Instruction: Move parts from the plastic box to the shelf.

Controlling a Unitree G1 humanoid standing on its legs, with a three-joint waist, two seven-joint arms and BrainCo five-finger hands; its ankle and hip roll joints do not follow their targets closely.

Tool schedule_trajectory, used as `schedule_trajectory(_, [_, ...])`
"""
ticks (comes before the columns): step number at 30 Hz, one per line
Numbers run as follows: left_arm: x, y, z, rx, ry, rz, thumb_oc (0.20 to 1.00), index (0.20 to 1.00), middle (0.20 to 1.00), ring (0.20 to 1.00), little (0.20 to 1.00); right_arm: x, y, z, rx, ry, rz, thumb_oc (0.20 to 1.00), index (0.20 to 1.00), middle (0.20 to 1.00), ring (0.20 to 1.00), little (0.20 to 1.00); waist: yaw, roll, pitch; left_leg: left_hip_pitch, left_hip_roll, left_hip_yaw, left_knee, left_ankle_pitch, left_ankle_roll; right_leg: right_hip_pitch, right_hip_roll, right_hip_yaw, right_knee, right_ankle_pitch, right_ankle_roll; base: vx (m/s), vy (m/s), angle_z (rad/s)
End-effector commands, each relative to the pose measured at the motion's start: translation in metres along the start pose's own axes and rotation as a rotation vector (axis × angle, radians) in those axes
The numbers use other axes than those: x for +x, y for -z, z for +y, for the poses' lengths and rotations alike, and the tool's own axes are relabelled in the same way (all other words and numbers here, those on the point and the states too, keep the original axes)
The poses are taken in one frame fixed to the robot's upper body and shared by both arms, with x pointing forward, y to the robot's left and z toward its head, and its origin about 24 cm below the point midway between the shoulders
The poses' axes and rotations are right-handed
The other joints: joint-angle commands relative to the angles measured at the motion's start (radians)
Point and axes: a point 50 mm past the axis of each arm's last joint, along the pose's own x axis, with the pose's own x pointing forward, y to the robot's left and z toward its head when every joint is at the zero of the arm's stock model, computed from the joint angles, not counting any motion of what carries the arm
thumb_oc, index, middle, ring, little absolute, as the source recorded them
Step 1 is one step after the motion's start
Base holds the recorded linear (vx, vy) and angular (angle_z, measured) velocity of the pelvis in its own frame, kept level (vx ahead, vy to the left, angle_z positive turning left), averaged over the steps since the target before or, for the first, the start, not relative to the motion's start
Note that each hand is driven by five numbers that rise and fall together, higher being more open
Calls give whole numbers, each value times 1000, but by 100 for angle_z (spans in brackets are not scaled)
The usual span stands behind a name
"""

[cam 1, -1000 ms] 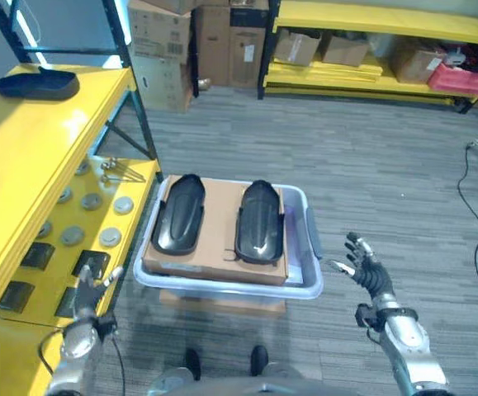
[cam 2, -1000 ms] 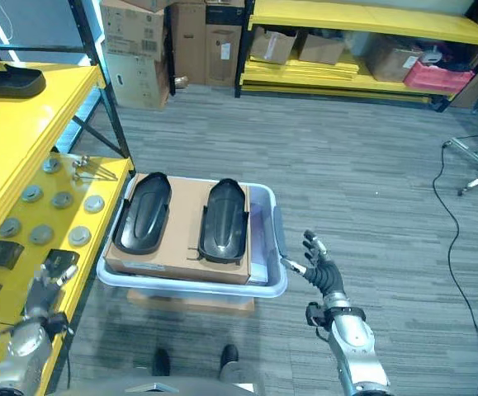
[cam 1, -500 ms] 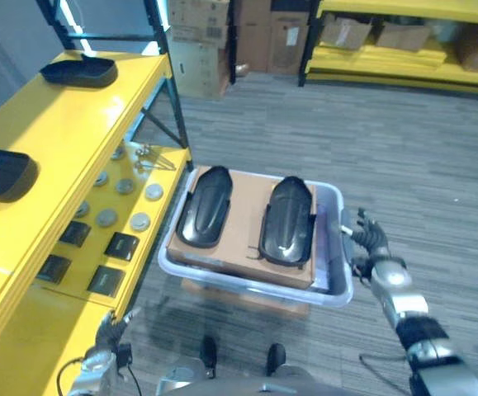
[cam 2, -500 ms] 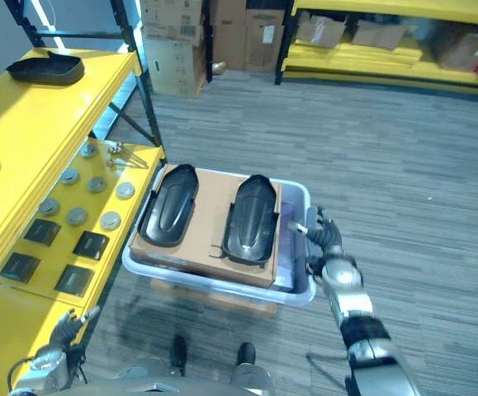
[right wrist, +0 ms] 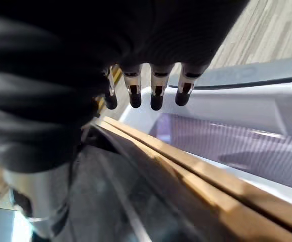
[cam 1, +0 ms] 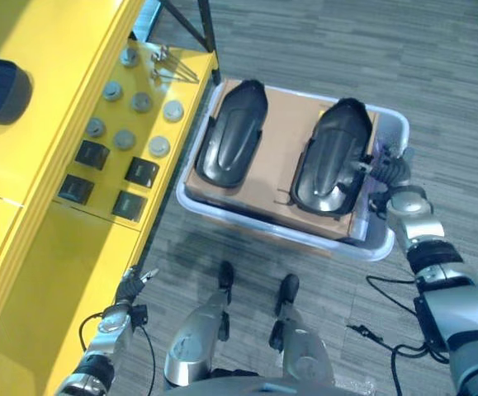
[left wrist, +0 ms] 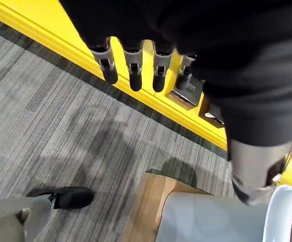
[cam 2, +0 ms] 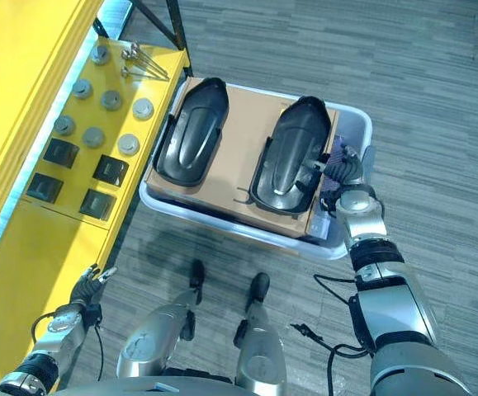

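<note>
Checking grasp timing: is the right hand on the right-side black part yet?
Cannot tell. In the left eye view the right hand overlaps the edge of the black part; the right wrist view shows straight fingers over the box wall, no clear contact.

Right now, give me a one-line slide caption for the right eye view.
Right hand reaches over the plastic box beside the nearer of two black parts on cardboard; left hand hangs open by the yellow shelf.

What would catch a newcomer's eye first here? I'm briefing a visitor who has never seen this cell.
Two glossy black moulded parts, the left part and the right part, lie side by side on a cardboard sheet in the pale plastic box on the floor. The right hand sits at the right part's edge inside the box, fingers straight. To the robot's left runs the bright yellow shelf, carrying round discs and small black blocks.
</note>
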Motion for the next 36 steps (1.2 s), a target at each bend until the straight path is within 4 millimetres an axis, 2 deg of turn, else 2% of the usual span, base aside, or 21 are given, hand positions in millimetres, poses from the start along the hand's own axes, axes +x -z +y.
schedule_trajectory(1, [3,-9,2,18,17,-35,1000,1000,1000,1000,1000,4,-15,-4,-129,-56,-32,1000,1000,1000,1000,1000,9,-43,-27,-4,14,-29,-6,-40,-49,31,-64,6,26,-73,38,-10,64,2])
schedule_trajectory(5, [5,-15,-3,21,48,-55,1000,1000,1000,1000,1000,6,-7,-5,-230,-110,37,1000,1000,1000,1000,1000,14,-38,-2,-19,14,-28,-6,-33,-49,11,-68,2,35,-68,41,-4,22,0])
schedule_trajectory(9, [7,-22,-8,22,76,-75,1000,1000,1000,1000,1000,10,-10,-7,-325,-139,64,1000,1000,1000,1000,1000,22,-34,19,-38,11,-32,-6,-26,-51,-9,-70,-2,35,-62,45,-49,23,1])
schedule_trajectory(10, [8,-27,-10,36,86,-90,1000,1000,1000,1000,1000,12,-10,-12,-374,-149,103,514,514,514,514,514,29,-30,29,-51,10,-34,-6,-20,-51,-22,-72,-5,37,-58,47,-90,-3,0])
schedule_trajectory(11, [9,-32,-12,35,95,-102,1000,1000,1000,1000,1000,16,-13,-22,-443,-125,132,200,200,200,200,200,44,-23,40,-69,7,-40,-6,-12,-52,-32,-74,-16,34,-54,50,-87,-9,1])
schedule_trajectory(15, [10,-36,-11,47,107,-109,1000,1000,1000,1000,1000,21,-27,-40,-446,-37,137,200,200,200,200,200,62,-13,45,-90,0,-53,-6,-2,-53,-43,-79,-31,33,-49,55,-67,4,12])
schedule_trajectory(20, [9,-33,-8,48,102,-101,1000,1000,1000,1000,1000,22,-38,-42,-430,2,79,200,200,200,200,200,64,-11,33,-86,-2,-60,-6,-2,-56,-38,-80,-39,38,-53,54,-19,32,8])
schedule_trajectory(24, [6,-31,-1,21,71,-109,1000,1000,1000,1000,1000,18,-40,-41,-382,31,-35,200,200,200,200,200,52,-23,6,-65,2,-52,-6,-8,-60,-18,-81,-39,33,-54,56,-6,39,2])
schedule_trajectory(28, [1,-38,20,52,-28,-167,1000,1000,1000,1000,1000,0,-22,-34,-336,31,-160,200,200,200,200,200,19,-58,-47,-1,20,-19,-6,-31,-61,40,-80,-39,25,-58,61,-5,-25,9])
schedule_trajectory(31, [-1,-44,27,57,-61,-197,1000,1000,1000,1000,1000,-9,-10,-30,-330,20,-188,200,200,200,200,200,4,-71,-82,22,25,-5,-6,-35,-61,64,-76,-38,17,-56,62,42,-52,-4])
schedule_trajectory(33, [-6,-52,37,66,-99,-233,1000,1000,1000,1000,1000,-25,9,-24,-342,8,-211,200,200,200,200,200,-10,-86,-129,68,34,12,-6,-49,-61,110,-73,-35,9,-61,63,114,-80,-16])
schedule_trajectory(36, [-13,-64,46,50,-139,-294,1000,1000,1000,1000,1000,-42,21,-18,-351,15,-264,200,200,200,200,200,-22,-97,-185,113,43,30,-6,-65,-59,155,-69,-33,-2,-66,65,119,-75,-6])
